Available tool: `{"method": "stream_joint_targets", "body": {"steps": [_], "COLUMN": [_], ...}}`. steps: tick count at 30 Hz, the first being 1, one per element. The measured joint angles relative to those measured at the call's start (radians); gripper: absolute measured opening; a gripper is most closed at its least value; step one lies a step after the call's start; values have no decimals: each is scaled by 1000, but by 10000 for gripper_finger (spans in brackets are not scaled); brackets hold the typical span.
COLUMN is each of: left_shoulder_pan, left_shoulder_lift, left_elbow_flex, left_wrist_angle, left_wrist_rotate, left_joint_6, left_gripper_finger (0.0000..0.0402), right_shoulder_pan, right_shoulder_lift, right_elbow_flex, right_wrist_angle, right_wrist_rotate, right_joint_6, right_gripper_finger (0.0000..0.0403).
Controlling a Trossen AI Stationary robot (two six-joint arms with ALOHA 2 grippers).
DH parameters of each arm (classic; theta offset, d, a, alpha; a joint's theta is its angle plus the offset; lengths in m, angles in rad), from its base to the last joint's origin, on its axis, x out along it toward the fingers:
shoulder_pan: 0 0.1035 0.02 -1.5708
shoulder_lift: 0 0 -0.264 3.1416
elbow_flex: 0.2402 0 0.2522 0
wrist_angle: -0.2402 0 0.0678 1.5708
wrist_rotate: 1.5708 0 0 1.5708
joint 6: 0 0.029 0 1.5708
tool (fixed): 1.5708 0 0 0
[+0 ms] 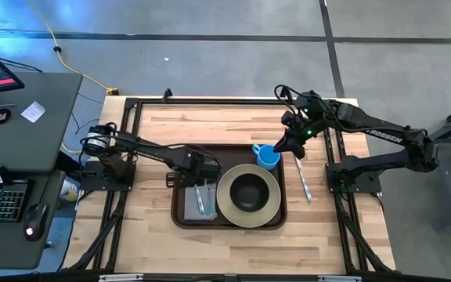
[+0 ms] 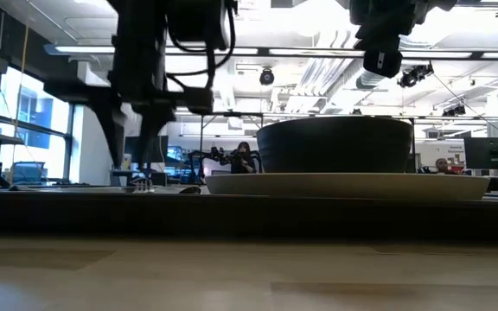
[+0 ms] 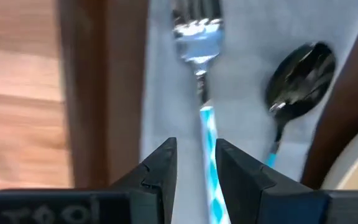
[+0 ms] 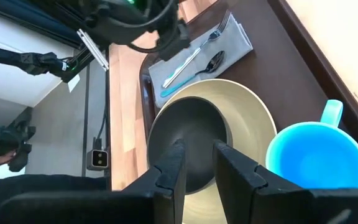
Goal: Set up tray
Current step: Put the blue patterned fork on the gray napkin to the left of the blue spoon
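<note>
The dark brown tray (image 1: pixel 180 213) lies mid-table holding a grey napkin (image 4: pixel 237 38) with a fork (image 3: pixel 196 38) and spoon (image 3: pixel 298 73) on it, a beige plate (image 1: pixel 227 205) carrying a dark bowl (image 1: pixel 248 191), and a blue mug (image 1: pixel 267 157) at its far right corner. The left gripper (image 3: pixel 196 167) hovers over the fork's blue-striped handle, fingers slightly apart and gripping nothing. The right gripper (image 4: pixel 197 163) sits above the mug, fingers parted and empty.
</note>
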Motion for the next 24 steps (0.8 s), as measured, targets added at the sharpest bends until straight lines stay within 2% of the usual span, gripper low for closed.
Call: {"method": "stream_joint_targets", "body": {"steps": [10, 17, 24], "left_shoulder_pan": [72, 70, 71], "left_shoulder_lift": [0, 0, 0], "left_elbow_flex": [-84, -115, -145], "left_wrist_angle": [134, 141, 245], "left_wrist_rotate": [30, 55, 75], "left_joint_6": [30, 4, 3], "left_gripper_finger": [143, 143, 143], "right_shoulder_pan": [0, 0, 0], "right_shoulder_lift": [0, 0, 0], "right_elbow_flex": [0, 0, 0], "right_wrist_angle": [-1, -1, -1], "right_wrist_rotate": [1, 2, 2], "right_joint_6": [3, 11, 1], "right_gripper_finger": [71, 71, 71]}}
